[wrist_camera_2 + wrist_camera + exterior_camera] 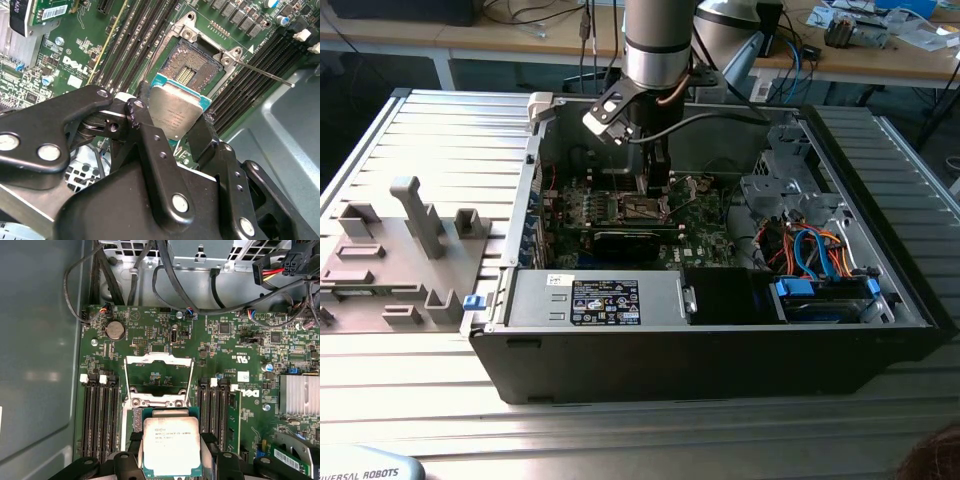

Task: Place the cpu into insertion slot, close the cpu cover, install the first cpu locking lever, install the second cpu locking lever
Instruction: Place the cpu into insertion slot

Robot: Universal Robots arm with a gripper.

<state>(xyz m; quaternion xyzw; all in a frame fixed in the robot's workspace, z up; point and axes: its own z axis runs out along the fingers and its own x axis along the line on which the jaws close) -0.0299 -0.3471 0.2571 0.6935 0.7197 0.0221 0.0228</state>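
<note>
My gripper is shut on the cpu, a small square chip with a dull silver top, clamped by two opposite edges between black fingers. The cpu hangs just above the insertion slot, whose dark pin field lies open and partly uncovered. The cpu cover, a thin silvery frame, stands swung back on its hinge beyond the slot. One thin locking lever sticks out free beside the slot. In the exterior view the gripper reaches down into the open computer case over the green motherboard.
Black memory slots run along both sides of the socket. A long black expansion card, a power supply, a finned heat sink and cable bundles crowd the case. A grey fixture plate lies at the exterior view's left.
</note>
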